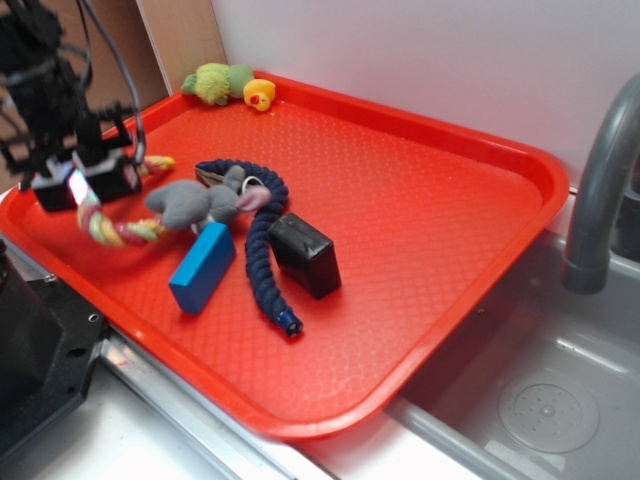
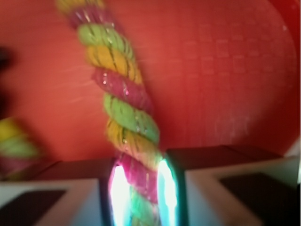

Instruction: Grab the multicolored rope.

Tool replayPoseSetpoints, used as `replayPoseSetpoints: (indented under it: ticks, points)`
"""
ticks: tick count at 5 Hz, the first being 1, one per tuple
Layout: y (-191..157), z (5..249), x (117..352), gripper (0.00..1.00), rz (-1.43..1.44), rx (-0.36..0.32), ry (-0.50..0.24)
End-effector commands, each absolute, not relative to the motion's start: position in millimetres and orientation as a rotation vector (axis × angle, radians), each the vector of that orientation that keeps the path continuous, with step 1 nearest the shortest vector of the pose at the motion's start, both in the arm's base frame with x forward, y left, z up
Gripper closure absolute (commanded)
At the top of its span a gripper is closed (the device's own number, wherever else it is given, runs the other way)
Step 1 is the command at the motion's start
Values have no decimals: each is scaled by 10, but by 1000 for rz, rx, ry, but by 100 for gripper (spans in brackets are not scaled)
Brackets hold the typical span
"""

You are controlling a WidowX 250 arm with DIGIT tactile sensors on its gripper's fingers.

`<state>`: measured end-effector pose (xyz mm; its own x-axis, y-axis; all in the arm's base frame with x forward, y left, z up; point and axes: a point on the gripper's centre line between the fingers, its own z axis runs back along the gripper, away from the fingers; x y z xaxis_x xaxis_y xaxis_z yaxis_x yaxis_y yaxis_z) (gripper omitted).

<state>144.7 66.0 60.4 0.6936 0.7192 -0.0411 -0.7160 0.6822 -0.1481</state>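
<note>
Wrist view: I see claw (image 2: 139, 197) pinching multicolored rope (image 2: 123, 101) between both pads. Exterior: rope at tray (image 1: 420, 200) left edge, beside grey mouse (image 1: 195, 203). Grab looks done; whether rope is off tray, cannot tell.

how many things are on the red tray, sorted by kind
Ropes: 2, the multicolored rope held in the gripper and the navy rope
Plush toys: 2, grey mouse, green plush
Blocks: 2, blue block, black block
Rubber ducks: 1, yellow duck
Total: 7
</note>
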Motion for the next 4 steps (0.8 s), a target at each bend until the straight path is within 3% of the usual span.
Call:
replayPoseSetpoints:
  ticks: [1,2,4]
  points:
    - [317,1665,1794,100,575,-100,-217]
    - [242,1814,1948,100,542,-89,-217]
    - [360,1948,1953,100,565,-92,-238]
